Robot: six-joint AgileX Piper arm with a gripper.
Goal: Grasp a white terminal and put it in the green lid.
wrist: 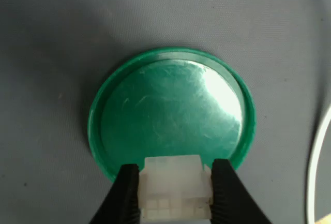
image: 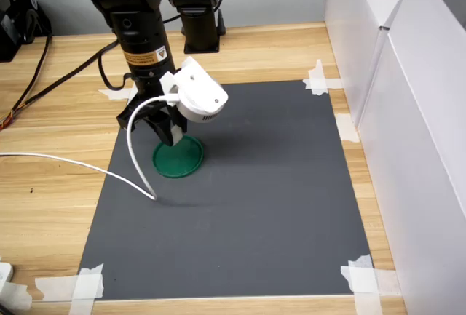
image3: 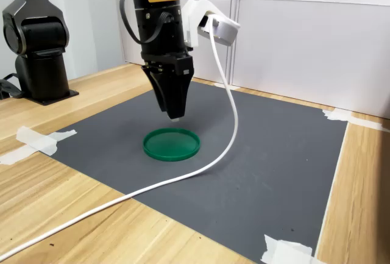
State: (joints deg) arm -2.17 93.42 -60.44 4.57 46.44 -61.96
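Note:
The green lid (wrist: 170, 115) lies flat on the dark grey mat, also seen as the green lid (image: 178, 157) and the green lid (image3: 171, 144) in both exterior views. My gripper (wrist: 176, 193) is shut on the white terminal (wrist: 175, 187), a small white block held between the two black fingers. In the second exterior view the gripper (image3: 174, 115) hangs a short way above the lid's far edge, with the terminal's white tip just showing at the fingertips. In the first exterior view the gripper (image: 175, 138) partly hides the lid.
The grey mat (image: 277, 206) is taped to a wooden table with white tape pieces (image: 364, 275) at its corners. A white cable (image3: 183, 178) trails across the mat beside the lid. White walls (image: 408, 111) stand along one side. My own black arm base (image3: 39, 44) stands nearby.

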